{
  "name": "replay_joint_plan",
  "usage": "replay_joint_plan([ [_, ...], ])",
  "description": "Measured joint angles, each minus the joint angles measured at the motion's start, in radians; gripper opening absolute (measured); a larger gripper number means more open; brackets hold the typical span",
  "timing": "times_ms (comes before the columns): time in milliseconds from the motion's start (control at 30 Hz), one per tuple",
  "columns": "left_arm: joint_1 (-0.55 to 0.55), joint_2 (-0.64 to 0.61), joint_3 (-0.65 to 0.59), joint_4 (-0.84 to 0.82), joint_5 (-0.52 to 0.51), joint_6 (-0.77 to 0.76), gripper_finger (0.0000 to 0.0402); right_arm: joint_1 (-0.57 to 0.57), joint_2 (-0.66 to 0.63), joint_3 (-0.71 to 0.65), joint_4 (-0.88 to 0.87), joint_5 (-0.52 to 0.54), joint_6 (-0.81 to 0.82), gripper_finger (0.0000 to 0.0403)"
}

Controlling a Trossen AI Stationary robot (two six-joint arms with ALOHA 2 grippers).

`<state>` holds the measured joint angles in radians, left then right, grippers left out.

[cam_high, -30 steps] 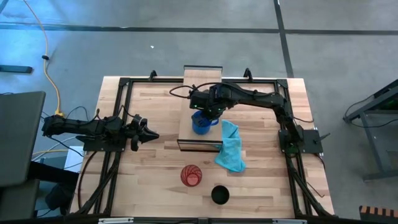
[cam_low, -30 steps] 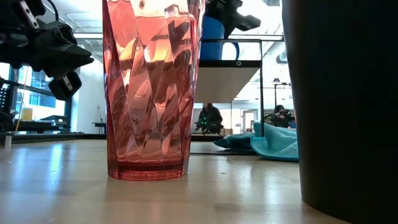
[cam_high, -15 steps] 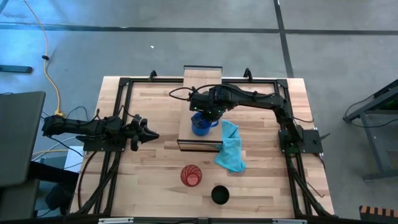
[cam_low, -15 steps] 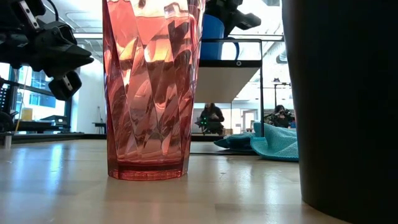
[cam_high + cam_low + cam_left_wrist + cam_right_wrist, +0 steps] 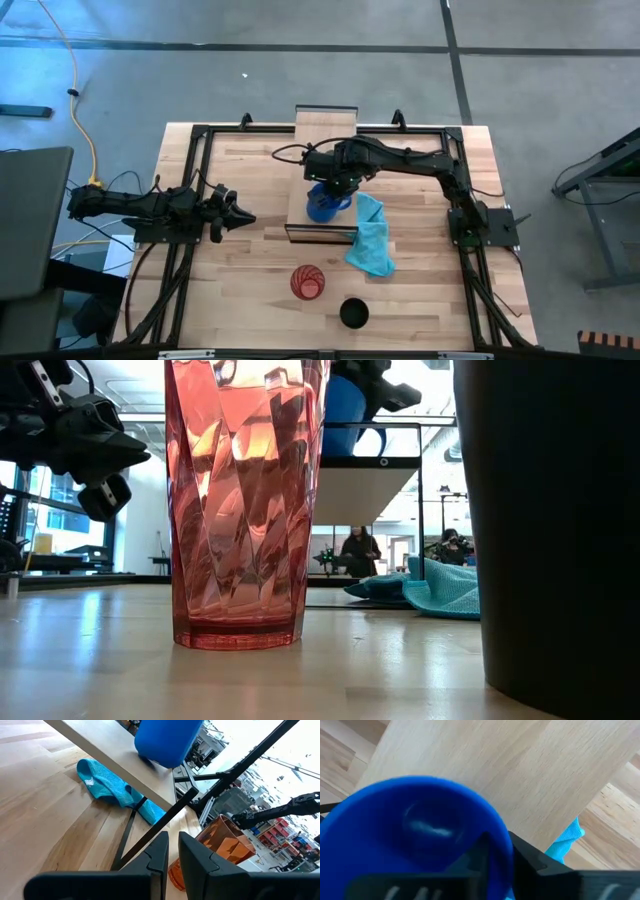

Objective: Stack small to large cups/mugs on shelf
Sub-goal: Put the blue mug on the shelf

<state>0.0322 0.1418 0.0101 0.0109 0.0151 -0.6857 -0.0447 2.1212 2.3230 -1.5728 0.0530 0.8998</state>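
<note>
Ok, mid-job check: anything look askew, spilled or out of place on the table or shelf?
Only one thing: the light-blue cloth lies crumpled on the table, tucked against the shelf frame's right side. The blue mug is on the shelf in the right tool; red tumbler and black cup stand upright. No spill visible.

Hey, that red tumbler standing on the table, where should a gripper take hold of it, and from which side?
Probably at the rim, from straight above: the red tumbler stands upright, mouth open upward, so one finger can go inside the wall, one outside. The black cup stands close by, crowding a sideways approach.
</note>
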Motion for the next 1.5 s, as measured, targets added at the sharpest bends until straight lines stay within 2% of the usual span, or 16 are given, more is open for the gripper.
replay_joint_plan([
  [133, 0.0, 0.0, 0.0, 0.0, 0.0, 0.0, 0.0033, 0.0, 0.0, 0.0, -0.001, 0.002, 0.005, 0.0084],
  [233, 0.0, 0.0, 0.0, 0.0, 0.0, 0.0, 0.0033, 0.0, 0.0, 0.0, -0.001, 0.005, -0.001, 0.0092],
  [867, 0.0, 0.0, 0.0, 0.0, 0.0, 0.0, 0.0033, 0.0, -0.004, 0.002, 0.001, 0.015, -0.001, 0.0094],
  [1500, 0.0, 0.0, 0.0, 0.0, 0.0, 0.0, 0.0033, 0.013, -0.006, 0.003, 0.002, 0.015, 0.07, 0.0094],
])
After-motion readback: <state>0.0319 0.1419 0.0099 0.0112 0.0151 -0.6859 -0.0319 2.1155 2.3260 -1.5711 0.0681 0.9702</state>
